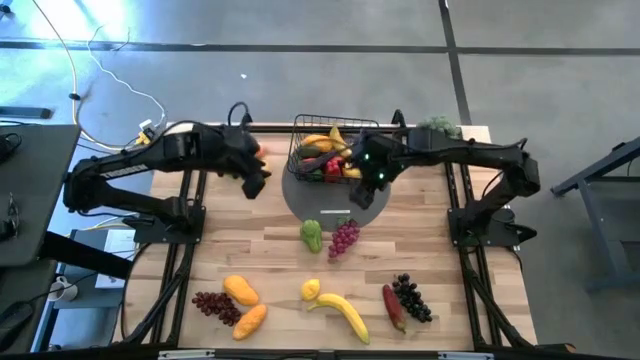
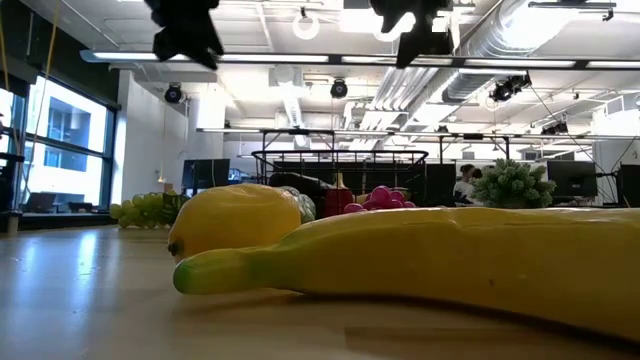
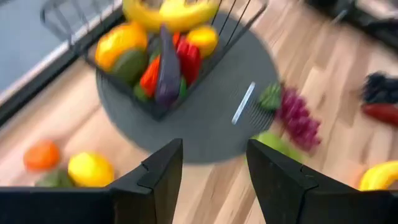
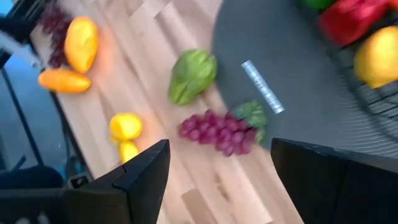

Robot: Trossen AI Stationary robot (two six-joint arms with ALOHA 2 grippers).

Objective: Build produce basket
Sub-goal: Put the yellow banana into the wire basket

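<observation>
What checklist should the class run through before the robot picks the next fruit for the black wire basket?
1. Black wire-mesh basket upright on the grey round disc: ok.
2. Right gripper open and empty, above the disc: ok.
3. Left gripper open and empty, beside the basket: ok.
4. Purple grape bunch clear of the green fruit: ok, a gap shows.
5. Room left in the basket: cannot tell.

You have the black wire-mesh basket [image 1: 322, 152] on the flat grey round disc [image 1: 335, 195] at the table's far middle, fruit piled inside. Just in front of the disc lie the green pepper [image 1: 312, 235] and, to its right, the purple grape bunch [image 1: 343, 238]. Nearer you, the long yellow banana [image 1: 344, 312] lies with the small yellow lemon [image 1: 311, 289] touching its left end.
</observation>
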